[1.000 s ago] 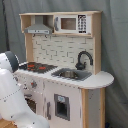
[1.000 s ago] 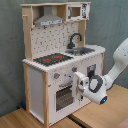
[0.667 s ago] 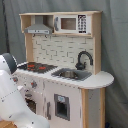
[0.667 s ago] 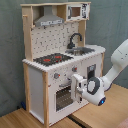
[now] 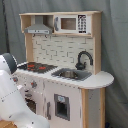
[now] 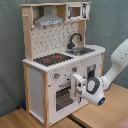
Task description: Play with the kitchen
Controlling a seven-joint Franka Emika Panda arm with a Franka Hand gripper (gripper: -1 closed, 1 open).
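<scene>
Grey curtain (image 5: 114, 45) hangs as backdrop in both exterior views. Wooden tabletop (image 6: 20, 119) underneath, with a seam between boards. Even, soft light.

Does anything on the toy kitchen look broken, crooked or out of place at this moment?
Nothing stands out. The kitchen stands upright, with the faucet over the sink and the hob bare. The gripper is in front of the oven door.
</scene>
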